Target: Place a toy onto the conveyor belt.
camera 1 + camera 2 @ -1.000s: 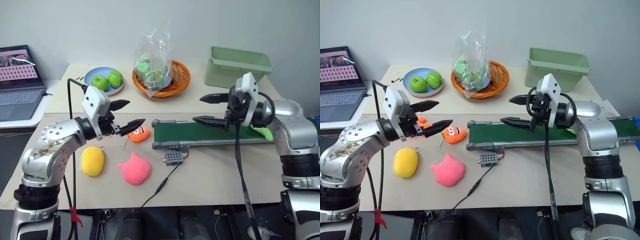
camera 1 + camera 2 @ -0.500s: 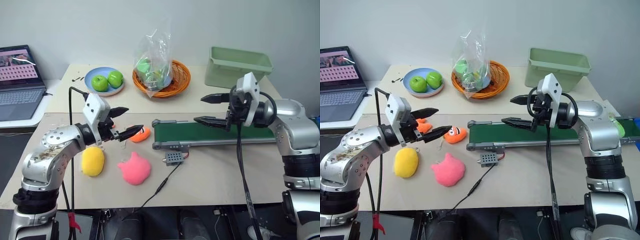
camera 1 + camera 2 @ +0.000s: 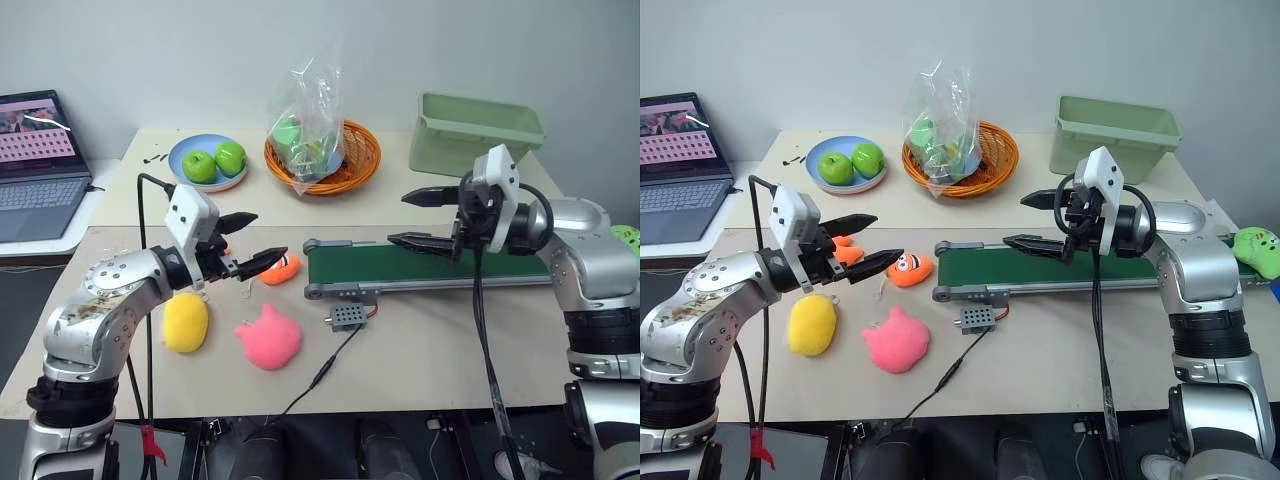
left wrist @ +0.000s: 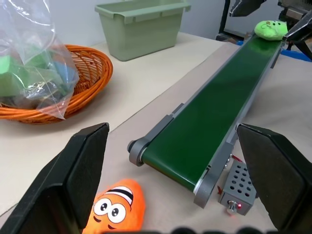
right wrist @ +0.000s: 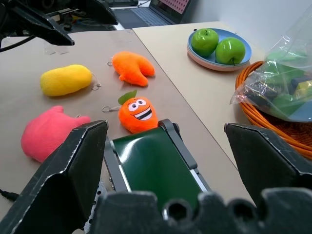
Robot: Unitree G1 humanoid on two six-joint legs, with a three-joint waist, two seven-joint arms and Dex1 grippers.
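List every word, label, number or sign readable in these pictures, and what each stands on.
None can be read.
Laptop screen: pink rows of content, too small and blurred to read.
Toys, green bin, conveyor belt, small grey box: no print visible.

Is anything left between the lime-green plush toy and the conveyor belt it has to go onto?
Nothing visible does. The lime-green plush toy already lies at the far end of the long dark green conveyor belt, beyond the right arm. Both the left gripper and the right gripper are open and empty.
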